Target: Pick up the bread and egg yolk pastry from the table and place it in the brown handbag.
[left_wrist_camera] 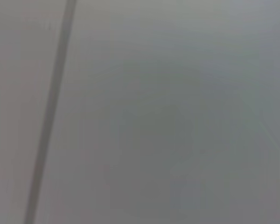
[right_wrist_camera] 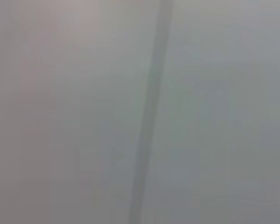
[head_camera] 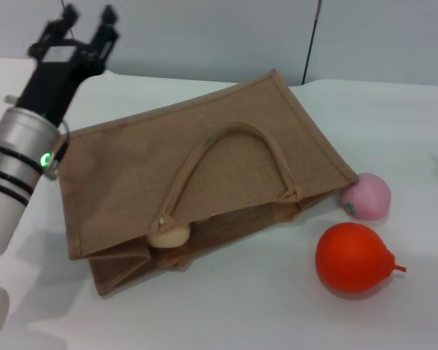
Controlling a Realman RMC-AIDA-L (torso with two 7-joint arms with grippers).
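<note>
The brown handbag [head_camera: 204, 175] lies on its side in the middle of the white table, its mouth facing the near edge. The egg yolk pastry [head_camera: 169, 235], a pale beige ball, sits just inside that mouth under the handle's end. The bread is out of view. My left gripper [head_camera: 87, 16] is raised at the far left, above and behind the bag's left corner, open with nothing between its fingers. My right gripper does not show in the head view. Both wrist views show only a blank grey wall with a dark seam.
A pink ball [head_camera: 366, 196] lies against the bag's right corner. A red-orange pear-shaped fruit [head_camera: 352, 257] sits on the table in front of it. The table [head_camera: 394, 131] continues to the right and back.
</note>
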